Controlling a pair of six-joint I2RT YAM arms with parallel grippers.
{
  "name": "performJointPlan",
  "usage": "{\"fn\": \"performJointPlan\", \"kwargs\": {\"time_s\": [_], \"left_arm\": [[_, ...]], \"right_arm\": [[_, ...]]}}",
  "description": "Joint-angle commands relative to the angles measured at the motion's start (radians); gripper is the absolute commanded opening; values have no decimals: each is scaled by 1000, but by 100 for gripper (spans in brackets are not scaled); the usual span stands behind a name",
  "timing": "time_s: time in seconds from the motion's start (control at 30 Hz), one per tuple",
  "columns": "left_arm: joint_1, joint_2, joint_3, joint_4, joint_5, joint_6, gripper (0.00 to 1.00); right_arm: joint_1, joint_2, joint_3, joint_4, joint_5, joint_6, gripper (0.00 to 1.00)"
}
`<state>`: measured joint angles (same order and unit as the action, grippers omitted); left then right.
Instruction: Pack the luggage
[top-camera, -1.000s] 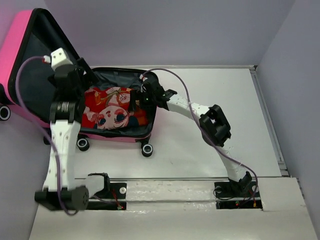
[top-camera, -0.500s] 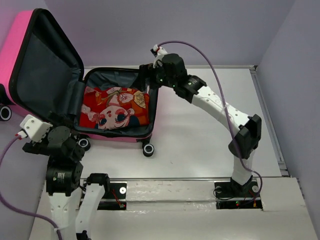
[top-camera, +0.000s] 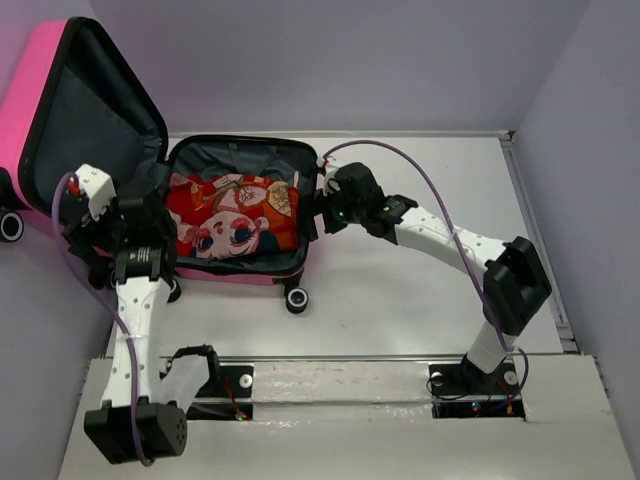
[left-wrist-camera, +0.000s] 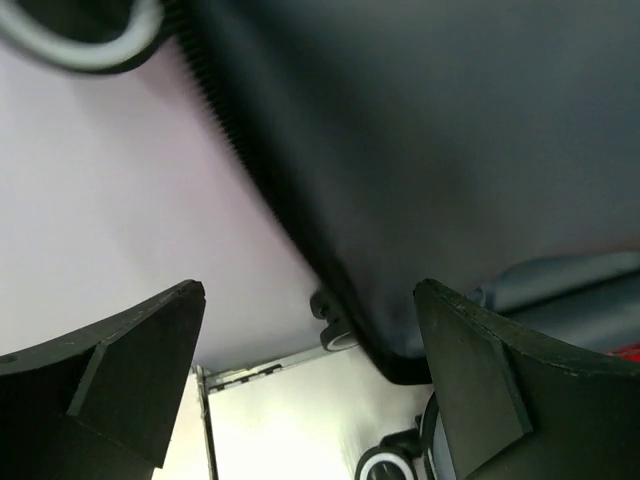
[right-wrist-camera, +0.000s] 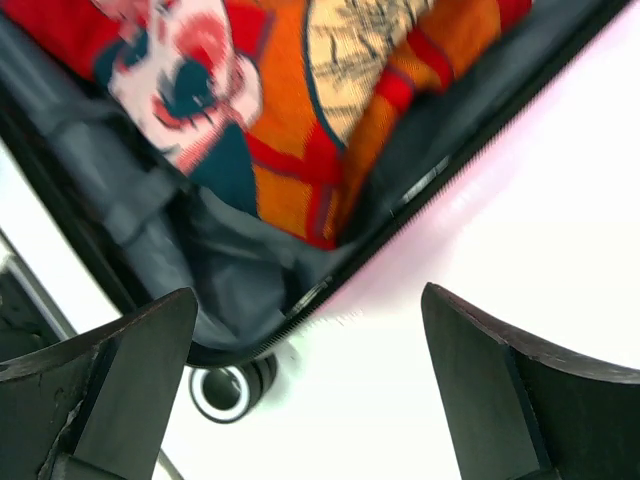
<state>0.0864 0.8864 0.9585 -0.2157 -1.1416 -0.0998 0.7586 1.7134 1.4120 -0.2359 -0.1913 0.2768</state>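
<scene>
We see the luggage (top-camera: 95, 110) lying open at the far-left corner of the surface (top-camera: 430, 190); its base rests flat with the dark lining up, and its pink lid stands raised at the left edge, tilted toward the wall. The red patterned cloth (top-camera: 230, 215) lies inside the base and fills most of it; one corner sits just beside the right rim. The right pincer (right-wrist-camera: 310, 295) hovers over that rim, released, jaws wide and grasping nothing; a black wheel (right-wrist-camera: 228, 388) shows beneath it. The left pincer (left-wrist-camera: 308, 300) is raised beside the lid's lower edge, likewise released and empty.

We judge the packing nearly done and the lid's closing the step ahead. The risks come from there: a shove low on the lid may slide the whole case across the surface instead of swinging the lid over; the lid, once past upright, may drop onto the right pincer if it lingers at the rim; the cloth's corner may get pinched in the zipper trim and block a flush close.
</scene>
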Motion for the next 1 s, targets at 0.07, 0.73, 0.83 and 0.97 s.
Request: {"fn": "performJointPlan", "kwargs": {"time_s": [0.07,0.73,0.83,0.97], "left_arm": [[68,127,112,114,-43,-6,96],[-407,83,-78,630,-127,514,6],[-551,46,-105,633,-158,511,6],[-775,-9,-150,587,-205,460,6]], "right_arm": [[-12,-2,-62,139,12,-25,100],[-59,278,1,222,-86,108,7],[-59,284,-4,225,-105,114,7],[-59,264,-28,225,-89,101,7]]}}
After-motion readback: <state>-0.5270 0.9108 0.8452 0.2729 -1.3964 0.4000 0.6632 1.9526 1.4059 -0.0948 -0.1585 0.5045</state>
